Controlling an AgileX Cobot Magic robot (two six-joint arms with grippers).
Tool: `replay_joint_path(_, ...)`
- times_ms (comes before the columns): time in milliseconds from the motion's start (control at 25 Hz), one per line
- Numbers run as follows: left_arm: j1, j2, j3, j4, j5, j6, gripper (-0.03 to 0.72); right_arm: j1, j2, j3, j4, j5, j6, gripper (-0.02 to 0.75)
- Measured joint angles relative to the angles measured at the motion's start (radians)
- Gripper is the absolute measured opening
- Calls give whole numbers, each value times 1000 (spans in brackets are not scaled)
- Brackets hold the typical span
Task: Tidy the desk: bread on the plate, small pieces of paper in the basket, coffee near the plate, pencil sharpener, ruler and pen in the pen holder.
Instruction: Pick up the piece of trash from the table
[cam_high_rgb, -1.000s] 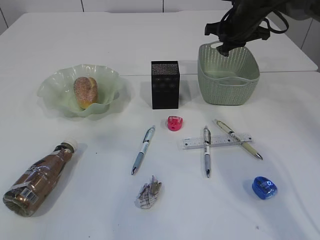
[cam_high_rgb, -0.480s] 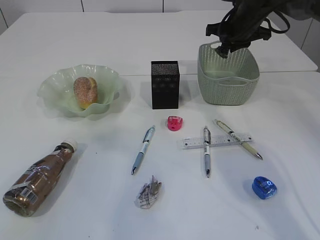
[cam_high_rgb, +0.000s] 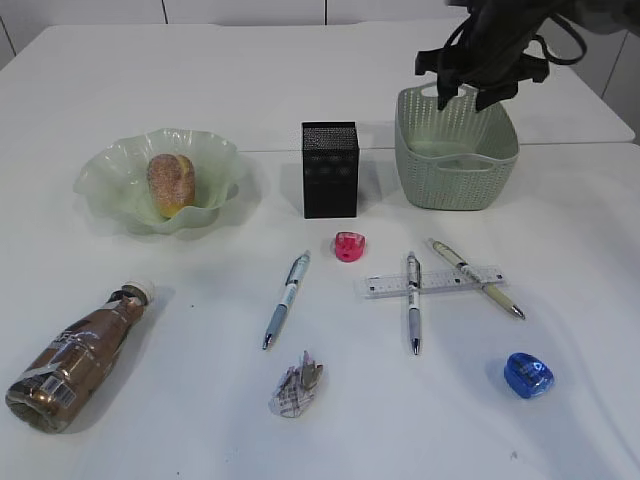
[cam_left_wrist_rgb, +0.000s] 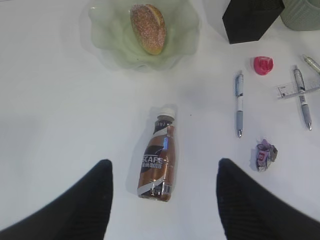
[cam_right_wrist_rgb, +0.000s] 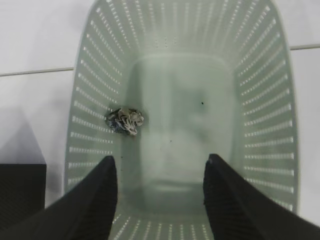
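Observation:
My right gripper (cam_high_rgb: 468, 98) hangs open and empty over the green basket (cam_high_rgb: 455, 170). A crumpled paper (cam_right_wrist_rgb: 125, 120) lies inside the basket (cam_right_wrist_rgb: 85, 100), ahead of the right gripper (cam_right_wrist_rgb: 160, 160). My left gripper (cam_left_wrist_rgb: 164, 162) is open high above the coffee bottle (cam_left_wrist_rgb: 159, 162), which lies on its side (cam_high_rgb: 75, 355). The bread (cam_high_rgb: 171, 183) sits on the green plate (cam_high_rgb: 110, 175). The black pen holder (cam_high_rgb: 330, 170) stands mid-table. A second crumpled paper (cam_high_rgb: 296, 385), a pink sharpener (cam_high_rgb: 349, 246), a blue sharpener (cam_high_rgb: 528, 375), a ruler (cam_high_rgb: 435, 281) and three pens (cam_high_rgb: 286, 299) (cam_high_rgb: 413, 302) (cam_high_rgb: 477, 277) lie on the table.
Two of the pens lie across the ruler. The white table (cam_high_rgb: 180, 80) has a seam running behind the plate and pen holder. The left arm does not show in the exterior view.
My right gripper's fingers have spread apart over the basket and it has shifted slightly right. Nothing on the table has moved.

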Motion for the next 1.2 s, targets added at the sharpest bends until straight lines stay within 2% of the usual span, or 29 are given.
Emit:
replay_joint_path(40, 0, 0, 0, 0, 0, 0, 456, 0, 0, 0, 0, 0, 0, 439)
replay_joint_path(280, 0, 0, 0, 0, 0, 0, 456, 0, -61, -119, 2, 223, -6, 439)
replay_joint_path(560, 0, 0, 0, 2, 0, 0, 456, 0, -138, -128, 38, 262, -36, 439)
replay_joint_path(640, 0, -4, 0, 2, 0, 0, 456, 0, -166, -128, 102, 264, -62, 439)
replay_joint_path(720, 0, -13, 0, 0, 0, 0, 456, 0, -174, -128, 116, 266, -70, 439)
replay_joint_path(760, 0, -17, 0, 0, 0, 0, 456, 0, -222, -102, 175, 266, -106, 439)
replay_joint_path(840, 0, -30, 0, 0, 0, 0, 456, 0, -222, -102, 175, 266, -106, 439)
replay_joint_path(1000, 0, -48, 0, -11, 0, -4, 456, 2, -405, 146, 225, 266, -175, 427)
replay_joint_path(1080, 0, -52, 0, -29, 0, -6, 456, 5, -436, 193, 224, 266, -187, 427)
replay_joint_path(1120, 0, -52, 0, -37, 0, -6, 456, 17, -504, 295, 224, 266, -207, 426)
replay_joint_path(1200, 0, -53, 0, -50, 0, -6, 456, 47, -577, 402, 224, 266, -218, 426)
